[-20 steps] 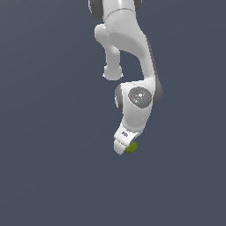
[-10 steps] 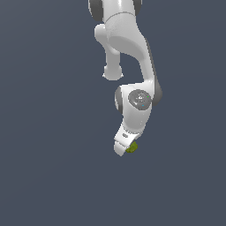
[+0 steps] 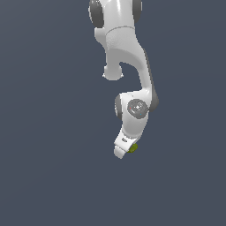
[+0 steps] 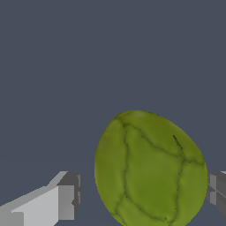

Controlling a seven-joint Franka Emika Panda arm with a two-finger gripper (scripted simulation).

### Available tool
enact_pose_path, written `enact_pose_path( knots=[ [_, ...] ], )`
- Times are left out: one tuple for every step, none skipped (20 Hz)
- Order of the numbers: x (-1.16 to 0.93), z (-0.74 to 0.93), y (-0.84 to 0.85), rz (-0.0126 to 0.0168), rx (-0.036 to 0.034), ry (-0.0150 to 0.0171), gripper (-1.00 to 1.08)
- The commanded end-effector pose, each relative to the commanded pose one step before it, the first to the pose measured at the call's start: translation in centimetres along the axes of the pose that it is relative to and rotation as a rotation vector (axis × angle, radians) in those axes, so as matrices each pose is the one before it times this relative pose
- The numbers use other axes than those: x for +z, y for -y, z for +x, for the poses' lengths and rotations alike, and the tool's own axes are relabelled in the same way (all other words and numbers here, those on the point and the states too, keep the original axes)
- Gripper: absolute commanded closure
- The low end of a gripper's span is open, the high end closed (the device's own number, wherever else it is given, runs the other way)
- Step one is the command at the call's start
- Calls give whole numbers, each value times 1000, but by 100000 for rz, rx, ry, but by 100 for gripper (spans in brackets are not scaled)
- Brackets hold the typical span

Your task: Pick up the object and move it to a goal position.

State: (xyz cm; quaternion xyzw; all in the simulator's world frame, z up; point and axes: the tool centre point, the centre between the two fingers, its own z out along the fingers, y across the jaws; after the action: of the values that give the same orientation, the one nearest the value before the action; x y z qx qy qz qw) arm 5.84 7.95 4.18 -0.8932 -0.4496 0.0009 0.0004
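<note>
The object [image 4: 150, 170] lies between the 2 fingers of the gripper [image 4: 143, 198] in the wrist view, off-centre toward 1 of them and nearly touching it, with a clear gap to the other finger [image 4: 66, 201]; the gripper is open wide and holds nothing; closing looks like the step in hand. The object's long axis seems tilted across the finger line. In the exterior view the object [image 3: 133, 148] peeps out beside the gripper tip on the grey surface [image 3: 53, 176]. It is olive-green, rounded, veined with dark creases.
</note>
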Motion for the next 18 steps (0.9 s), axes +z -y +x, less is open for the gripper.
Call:
enact_pose_path(
  knots=[
    [121,101,-100,-150,-22,-127,-92],
    [-27,-11,-32,-3,48,-6,-92],
    [0,0,0,0,0,0,108],
    [0,0,0,0,0,0,108],
    [0,0,0,0,0,0,108],
    [0,0,0,0,0,0,108],
    [0,0,0,0,0,0,108],
    [0,0,0,0,0,0,108],
    [0,0,0,0,0,0,108],
    [0,0,0,0,0,0,108],
    [0,0,0,0,0,0,108],
    [0,0,0,0,0,0,108],
    [15,-36,0,32,24,56,108],
    [-27,4,9,0,0,0,108],
    [-82,12,28,0,0,0,108],
    [-136,21,47,0,0,0,108],
    [-192,29,66,0,0,0,108],
    [-247,38,86,0,0,0,108]
  ],
)
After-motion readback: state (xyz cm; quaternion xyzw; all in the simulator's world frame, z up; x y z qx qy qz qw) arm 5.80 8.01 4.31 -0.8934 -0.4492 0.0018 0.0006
